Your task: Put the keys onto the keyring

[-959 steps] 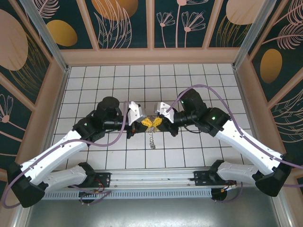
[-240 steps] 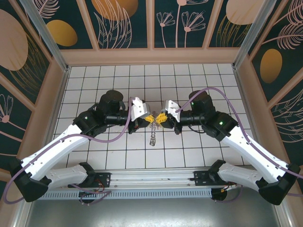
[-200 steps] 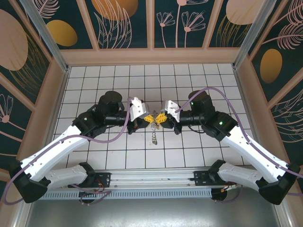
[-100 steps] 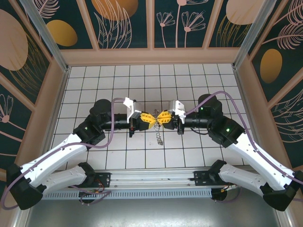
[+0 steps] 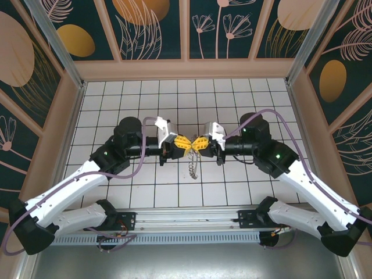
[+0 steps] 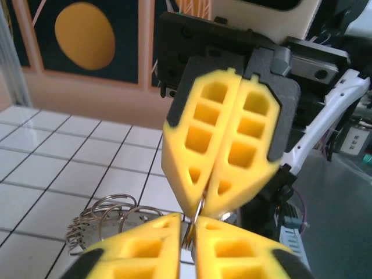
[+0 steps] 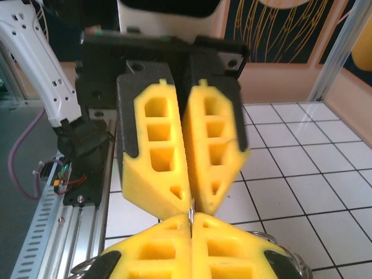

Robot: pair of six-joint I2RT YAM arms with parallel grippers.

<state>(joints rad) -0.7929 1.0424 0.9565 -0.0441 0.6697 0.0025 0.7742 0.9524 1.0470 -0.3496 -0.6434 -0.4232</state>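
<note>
Top external: left gripper (image 5: 185, 143) and right gripper (image 5: 198, 143) have pushed back tip to tip mid-frame, keyring (image 5: 192, 165) dangling just below. Left wrist: its loops sit lower left, only the right gripper pinching a wire sliver. Right wrist: same clamp at bottom centre, so I reckon threading's unfinished.

Surface (image 5: 116, 93): white square tiles, dark grid lines, slight sheen
Walls (image 5: 151, 29): dark teal panels on three sides, printed with orange-gold discs (image 5: 75, 39) and pale line-drawn leaves and flowers
Framing (image 5: 186, 68): pale peach battens between panels and along their base
Corner posts (image 5: 55, 40): bare aluminium
Near edge: metal rail (image 5: 186, 218), grey sheet (image 5: 186, 261) beyond it
</note>
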